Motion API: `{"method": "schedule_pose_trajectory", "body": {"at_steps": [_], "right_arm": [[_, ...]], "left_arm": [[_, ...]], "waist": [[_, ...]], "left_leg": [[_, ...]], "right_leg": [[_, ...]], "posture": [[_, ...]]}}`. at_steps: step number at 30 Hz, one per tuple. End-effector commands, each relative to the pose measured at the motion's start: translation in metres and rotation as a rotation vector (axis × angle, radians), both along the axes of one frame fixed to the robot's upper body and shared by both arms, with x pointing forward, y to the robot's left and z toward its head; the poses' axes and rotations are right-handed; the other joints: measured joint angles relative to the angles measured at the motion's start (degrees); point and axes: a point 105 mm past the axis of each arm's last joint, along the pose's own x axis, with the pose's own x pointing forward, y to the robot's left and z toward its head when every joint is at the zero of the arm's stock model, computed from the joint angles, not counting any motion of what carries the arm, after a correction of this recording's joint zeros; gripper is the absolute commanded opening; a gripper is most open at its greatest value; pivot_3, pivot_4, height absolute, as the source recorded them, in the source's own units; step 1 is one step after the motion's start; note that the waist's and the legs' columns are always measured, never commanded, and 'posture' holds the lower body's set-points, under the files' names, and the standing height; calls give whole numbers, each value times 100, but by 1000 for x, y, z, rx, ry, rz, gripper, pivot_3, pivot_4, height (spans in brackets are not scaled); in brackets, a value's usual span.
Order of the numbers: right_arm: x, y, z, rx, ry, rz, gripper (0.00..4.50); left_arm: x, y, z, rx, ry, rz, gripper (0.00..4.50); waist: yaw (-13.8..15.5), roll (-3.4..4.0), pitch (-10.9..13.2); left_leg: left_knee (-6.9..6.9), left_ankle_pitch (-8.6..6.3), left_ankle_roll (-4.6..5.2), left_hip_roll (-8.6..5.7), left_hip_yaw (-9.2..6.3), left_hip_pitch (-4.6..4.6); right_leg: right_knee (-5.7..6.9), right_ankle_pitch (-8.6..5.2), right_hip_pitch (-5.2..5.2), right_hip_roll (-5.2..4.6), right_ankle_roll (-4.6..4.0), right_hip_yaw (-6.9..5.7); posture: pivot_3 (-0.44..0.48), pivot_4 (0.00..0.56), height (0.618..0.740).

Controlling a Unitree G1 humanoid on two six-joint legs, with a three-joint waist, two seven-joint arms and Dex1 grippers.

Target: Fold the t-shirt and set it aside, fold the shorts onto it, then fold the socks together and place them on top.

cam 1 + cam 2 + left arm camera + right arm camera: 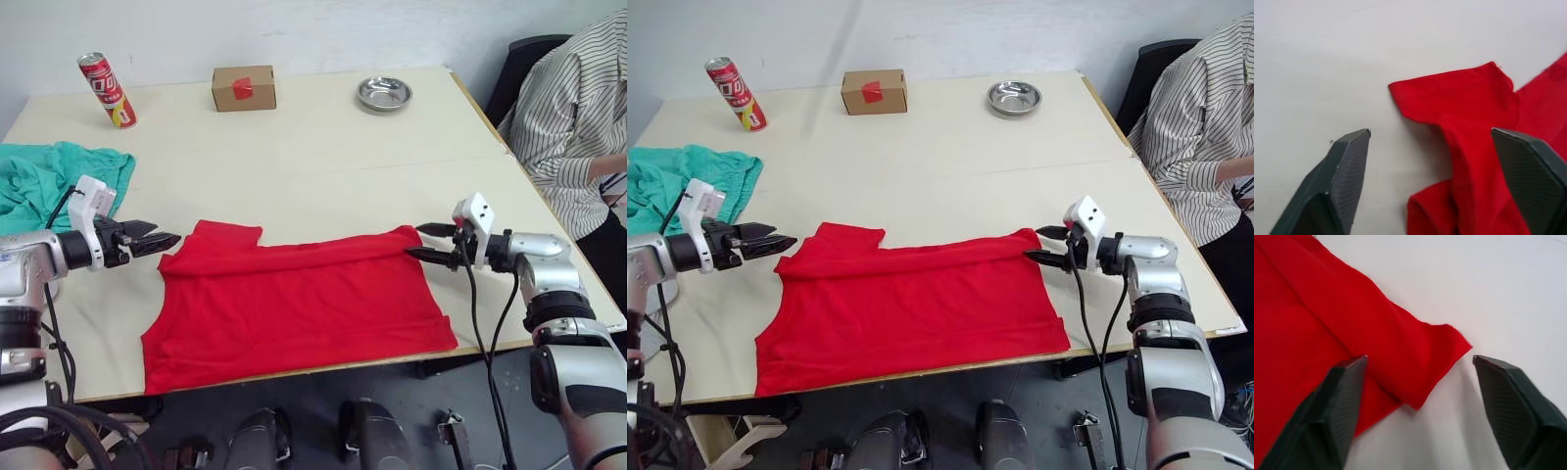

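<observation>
While bunched at the table's far left edge, shorts lie untouched. Left gripper hovers just beside the shirt's sleeve, jaws apart, empty. Shirt spread flat near the front edge, upper part folded over. Right gripper sits at the shirt's right corner, jaws apart, holding nothing.

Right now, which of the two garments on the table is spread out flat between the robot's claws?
The red t-shirt, lying flat between the open left gripper and open right gripper. The teal-green shorts sit crumpled at the table's left edge.
</observation>
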Motion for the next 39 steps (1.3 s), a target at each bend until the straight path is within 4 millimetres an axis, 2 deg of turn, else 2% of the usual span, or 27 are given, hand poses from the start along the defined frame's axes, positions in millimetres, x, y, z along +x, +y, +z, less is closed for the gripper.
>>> {"method": "schedule_pose_trajectory", "body": {"at_steps": [1, 6, 10, 14, 18, 24, 30, 33, 39], "right_arm": [[2, -7, 14, -33, -24, -3, 4443], [3, -7, 17, -41, -27, -1, 4443], [3, -7, 16, -72, -30, 5, 4443], [6, -6, 14, -134, -16, 10, 4500], [12, 3, 18, -108, 12, 20, 4500], [15, 6, 23, -52, 69, 12, 4500], [15, 4, 14, -103, 124, -2, 4500], [17, 8, 14, -101, 116, 0, 3872], [17, 9, 14, -106, 111, 8, 1697]], "left_arm": [[18, 0, -7, 46, 24, 53, 4071], [46, -22, -20, 86, 5, 66, 4071], [53, -40, -31, 113, 18, 7, 4071], [56, -51, -35, 118, 20, -32, 3197], [56, -54, -35, 114, 9, -53, 1897], [53, -54, -35, 106, -3, -79, 50], [48, -52, -41, 105, -3, -91, 50], [46, -53, -45, 107, -3, -96, 0], [43, -54, -49, 117, -6, -105, 0]], "waist": [[6, -1, -1], [16, -4, -1], [16, -5, -1], [23, -4, -1], [17, -4, -1], [10, -5, -1], [-4, -4, -1], [-5, -4, -1], [-9, -4, -1]], "left_leg": [[1, 0, 0, -1, 1, 1], [4, 0, 0, -1, 2, -2], [7, 0, 0, -2, 2, -1], [11, 0, 0, -4, 3, 0], [11, 0, 1, -4, 3, 0], [11, 0, 1, -3, 2, -1], [11, 0, 1, -1, 2, -1], [10, 0, 1, -1, 3, -1], [10, 0, 1, -1, 3, 0]], "right_leg": [[1, 0, 0, 0, 0, 1], [2, 0, -1, 0, 0, -2], [6, 0, -2, 0, 0, -2], [9, 0, -1, -3, 0, -2], [10, 0, -2, -4, 0, -2], [10, 0, -1, -3, 0, -3], [12, 0, -2, -4, 0, -2], [13, 0, -2, -6, 0, -1], [13, 0, -2, -6, 0, 0]], "posture": [[0, 150, 740], [0, 150, 740], [0, 150, 740], [0, 150, 740], [0, 150, 740], [0, 150, 740], [0, 150, 740], [0, 150, 740], [0, 150, 740]]}}
